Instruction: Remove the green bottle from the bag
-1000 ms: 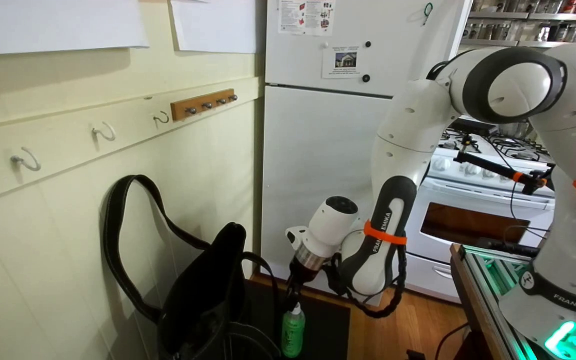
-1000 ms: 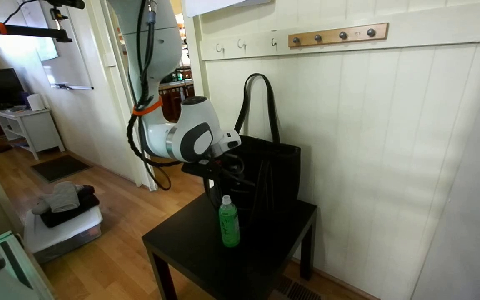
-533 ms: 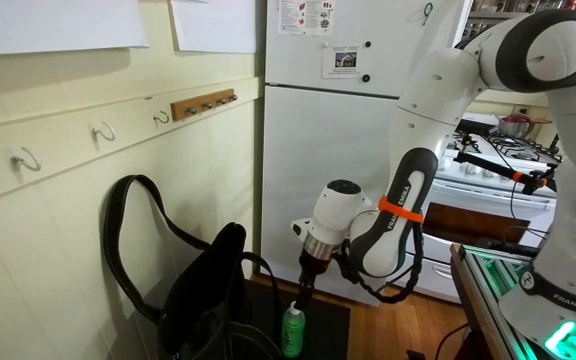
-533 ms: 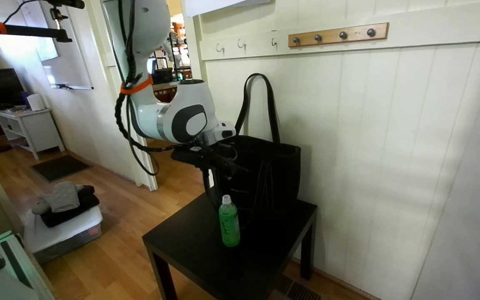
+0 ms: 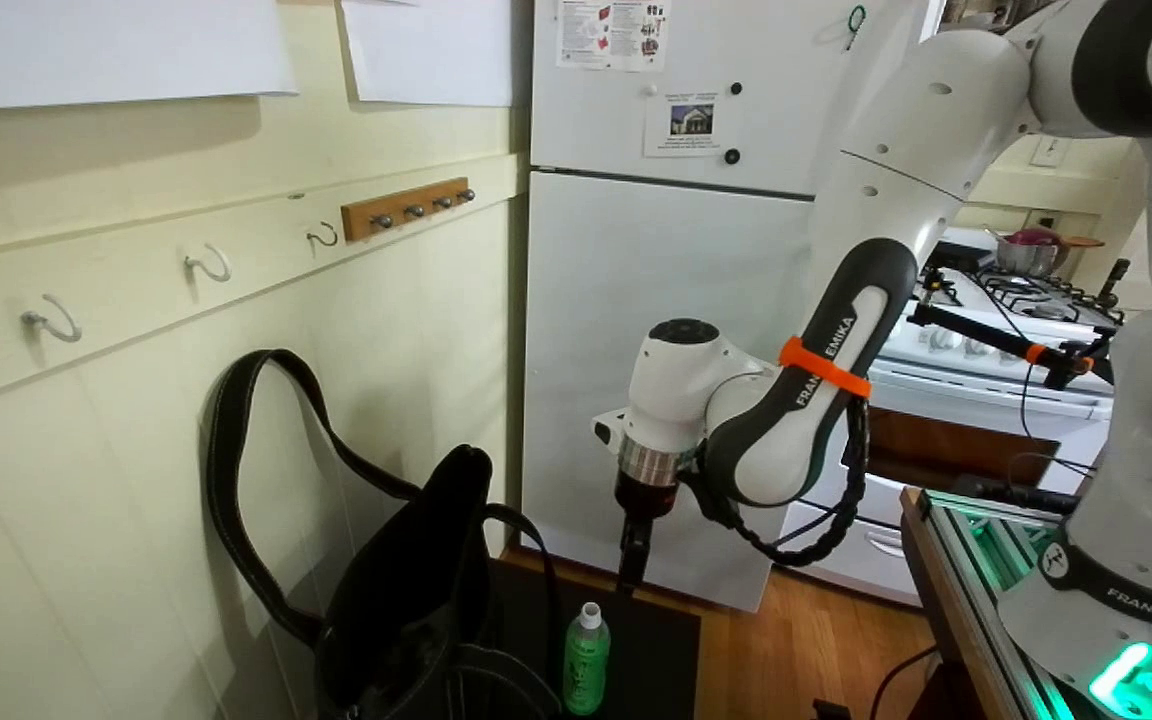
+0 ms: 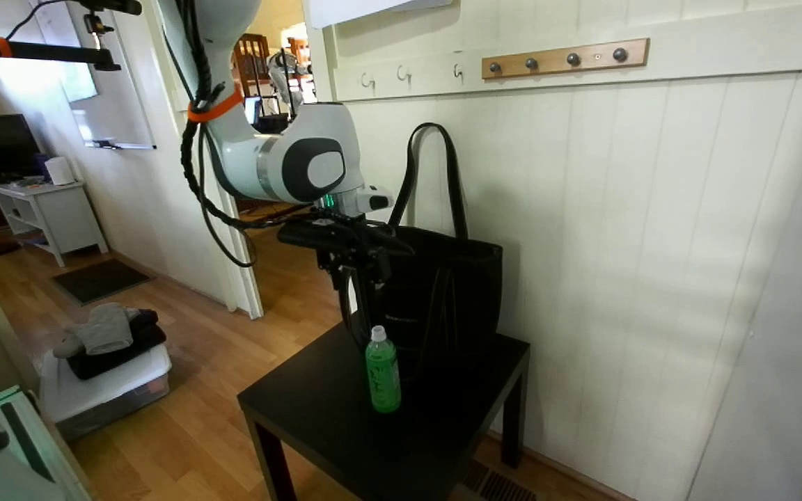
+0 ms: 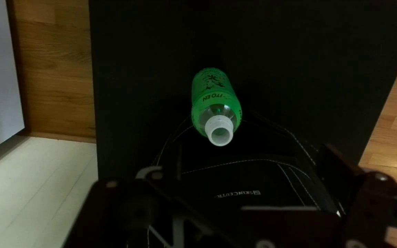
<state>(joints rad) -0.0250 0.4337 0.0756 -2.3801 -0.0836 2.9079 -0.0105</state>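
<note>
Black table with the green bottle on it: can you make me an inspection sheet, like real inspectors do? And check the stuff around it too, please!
Surface: black table, bearing the black bag and green bottle.
Job's things: the bottle stands upright and uncapped outside the bag; whether they touch, I cannot tell.
Clutter: cloths on a lidded box, on the floor.
Grippers: one gripper, open, apart from the bottle, holding nothing.
Cables: black cable hanging in a loop from the robot arm.
Surroundings: white refrigerator, stove, and a wooden hook rack on the wall.
</note>
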